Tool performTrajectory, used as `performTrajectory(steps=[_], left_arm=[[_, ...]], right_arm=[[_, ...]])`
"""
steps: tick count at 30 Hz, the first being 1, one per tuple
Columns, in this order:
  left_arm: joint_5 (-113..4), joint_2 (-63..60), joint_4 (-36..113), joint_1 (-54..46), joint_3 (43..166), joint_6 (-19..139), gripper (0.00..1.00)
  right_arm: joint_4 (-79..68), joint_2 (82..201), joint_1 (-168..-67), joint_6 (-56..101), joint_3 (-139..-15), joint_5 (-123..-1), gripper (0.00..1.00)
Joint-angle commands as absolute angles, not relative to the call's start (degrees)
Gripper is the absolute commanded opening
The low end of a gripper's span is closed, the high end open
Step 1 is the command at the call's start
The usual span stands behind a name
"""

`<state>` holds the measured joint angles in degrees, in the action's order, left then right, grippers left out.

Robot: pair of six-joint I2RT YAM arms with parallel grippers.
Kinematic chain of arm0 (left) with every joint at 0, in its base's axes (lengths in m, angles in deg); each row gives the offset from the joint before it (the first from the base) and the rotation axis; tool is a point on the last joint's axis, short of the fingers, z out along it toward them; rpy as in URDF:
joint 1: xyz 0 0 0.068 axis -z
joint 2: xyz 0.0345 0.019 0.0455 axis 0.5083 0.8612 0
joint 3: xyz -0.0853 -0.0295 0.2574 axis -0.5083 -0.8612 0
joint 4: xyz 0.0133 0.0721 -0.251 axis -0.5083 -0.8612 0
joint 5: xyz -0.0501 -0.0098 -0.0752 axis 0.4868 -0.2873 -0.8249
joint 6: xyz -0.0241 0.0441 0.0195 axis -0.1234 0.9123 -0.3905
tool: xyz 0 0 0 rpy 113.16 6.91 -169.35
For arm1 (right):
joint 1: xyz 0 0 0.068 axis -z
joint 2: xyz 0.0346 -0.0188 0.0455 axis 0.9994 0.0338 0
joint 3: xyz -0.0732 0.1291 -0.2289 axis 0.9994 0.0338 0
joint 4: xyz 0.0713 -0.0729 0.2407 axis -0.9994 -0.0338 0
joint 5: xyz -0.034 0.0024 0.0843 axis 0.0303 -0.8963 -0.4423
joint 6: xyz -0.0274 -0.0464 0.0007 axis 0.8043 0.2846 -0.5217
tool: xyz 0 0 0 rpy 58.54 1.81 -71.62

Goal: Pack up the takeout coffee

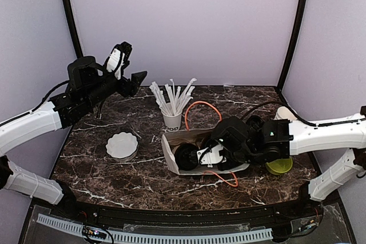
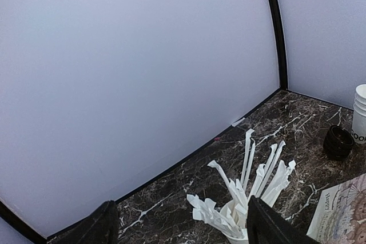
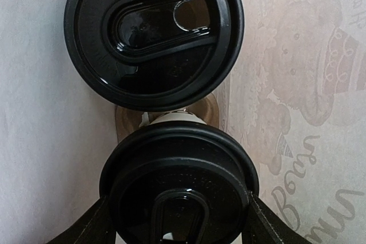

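Near cup (image 3: 180, 181) and far cup (image 3: 153, 38) sit in the bag (image 3: 297, 84); right gripper (image 3: 180, 224) spread wide astride the near lid, contact unclear, left gripper (image 2: 186, 230) open and empty: release fully, back straight out, don't snag lids or bag wall.

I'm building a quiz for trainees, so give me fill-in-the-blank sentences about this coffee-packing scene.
Both takeout coffees wear ___ lids.
They sit inside a paper ___.
The left gripper is open and holds ___.
The wrapped straws stand in a ___ cup.
Missing words: black; bag; nothing; white.
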<state>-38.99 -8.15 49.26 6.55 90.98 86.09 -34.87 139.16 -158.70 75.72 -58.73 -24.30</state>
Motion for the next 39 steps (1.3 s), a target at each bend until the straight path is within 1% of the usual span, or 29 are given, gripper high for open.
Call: performTrajectory(steps=[1, 11, 17, 30, 34, 39], left_arm=[[-39.8, -9.5, 49.3, 6.3, 90.3, 85.4, 0.79], [-40.1, -9.6, 49.1, 6.3, 90.2, 85.3, 0.79], [-40.5, -9.5, 49.0, 6.3, 90.2, 85.3, 0.79], [-40.9, -8.4, 49.4, 6.3, 89.8, 86.1, 0.79], [-41.1, -8.3, 49.4, 6.4, 89.7, 86.1, 0.79], [-41.1, -8.4, 49.4, 6.4, 89.7, 86.4, 0.79]], right_arm=[[-34.5, 140.5, -157.5, 74.7, -60.1, -25.6, 0.45], [-39.9, 144.0, -156.0, 73.3, -65.6, -29.4, 0.46], [-46.5, 148.3, -153.5, 72.0, -72.1, -32.9, 0.45], [-58.8, 156.8, -145.9, 72.0, -85.7, -46.0, 0.45], [-61.3, 160.2, -143.5, 71.5, -87.9, -49.3, 0.45], [-65.4, 164.6, -140.5, 70.7, -93.8, -52.9, 0.45]])
